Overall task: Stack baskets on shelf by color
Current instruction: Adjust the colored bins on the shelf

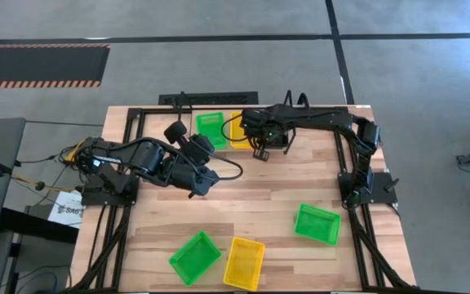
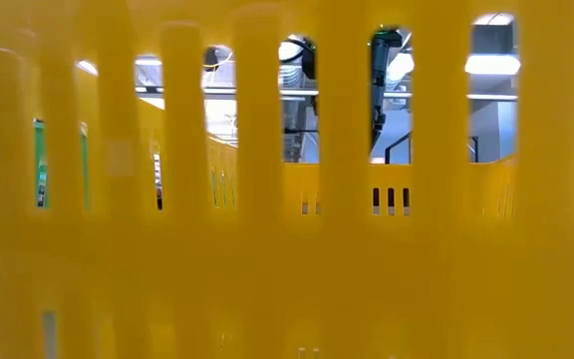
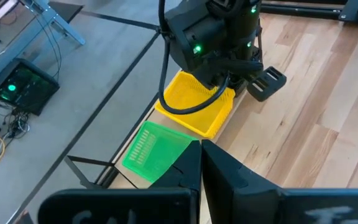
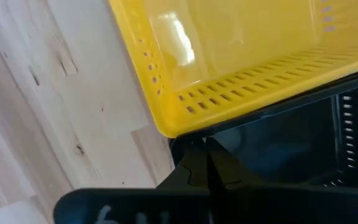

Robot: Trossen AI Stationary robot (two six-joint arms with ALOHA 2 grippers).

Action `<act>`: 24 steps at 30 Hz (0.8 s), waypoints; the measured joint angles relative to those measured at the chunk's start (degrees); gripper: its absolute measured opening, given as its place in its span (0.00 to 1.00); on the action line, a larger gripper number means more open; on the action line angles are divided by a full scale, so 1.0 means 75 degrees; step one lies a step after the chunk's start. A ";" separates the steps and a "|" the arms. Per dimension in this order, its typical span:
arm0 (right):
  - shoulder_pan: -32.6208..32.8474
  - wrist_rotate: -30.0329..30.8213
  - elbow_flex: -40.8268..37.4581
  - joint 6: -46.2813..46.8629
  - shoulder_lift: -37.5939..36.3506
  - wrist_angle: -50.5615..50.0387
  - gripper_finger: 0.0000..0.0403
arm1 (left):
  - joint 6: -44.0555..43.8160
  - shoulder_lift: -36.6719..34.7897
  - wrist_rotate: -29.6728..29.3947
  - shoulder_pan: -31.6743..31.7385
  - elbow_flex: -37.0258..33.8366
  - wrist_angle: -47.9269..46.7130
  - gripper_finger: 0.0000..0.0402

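Note:
On the shelf (image 1: 188, 100) at the table's far edge sit a green basket (image 1: 210, 128) (image 3: 151, 149) and, to its right, a yellow basket (image 1: 237, 131) (image 3: 194, 106) (image 4: 241, 56). A black slotted basket wall (image 4: 347, 124) shows beside the yellow one. My right gripper (image 1: 261, 153) (image 4: 205, 152) is shut and hovers at the yellow basket's near corner. My left gripper (image 1: 205, 145) (image 3: 201, 158) is shut, just on the near side of the green basket. Two green baskets (image 1: 194, 257) (image 1: 317, 224) and a yellow one (image 1: 244, 263) lie flat near the table's near edge. My right gripper's shut fingertips (image 4: 194, 158) stand right at the yellow basket's near corner (image 4: 166, 127); I cannot tell whether they touch it. My left gripper touches nothing.
The near yellow basket's wall (image 2: 287, 249) fills the low view and hides the table behind it. Bare wood (image 1: 259, 196) lies between the arms and the near baskets. The black tube frame (image 1: 125, 122) runs along the table's sides.

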 joint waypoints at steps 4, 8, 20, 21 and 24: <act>0.0050 -0.0001 0.0000 -0.0049 -0.0016 -0.0044 0.00 | 0.0000 0.0000 0.0000 0.0000 0.0000 0.0002 0.00; 0.0045 0.0012 0.0003 -0.0153 -0.0179 -0.0314 0.00 | -0.0132 0.0000 0.0069 0.0000 0.0000 0.0001 0.00; 0.0082 0.0164 0.0018 0.0041 -0.2588 0.0194 0.00 | -0.0533 0.0010 0.0394 0.0080 -0.0044 0.0001 0.00; 0.0082 -0.0296 0.0026 -0.0001 -0.2681 0.0532 0.00 | -0.0507 0.0014 0.0412 0.0079 -0.0044 0.0002 0.00; 0.0068 -0.1720 0.0026 -0.0028 -0.2724 0.1569 0.00 | -0.0498 0.0023 0.0443 0.0066 -0.0044 0.0003 0.00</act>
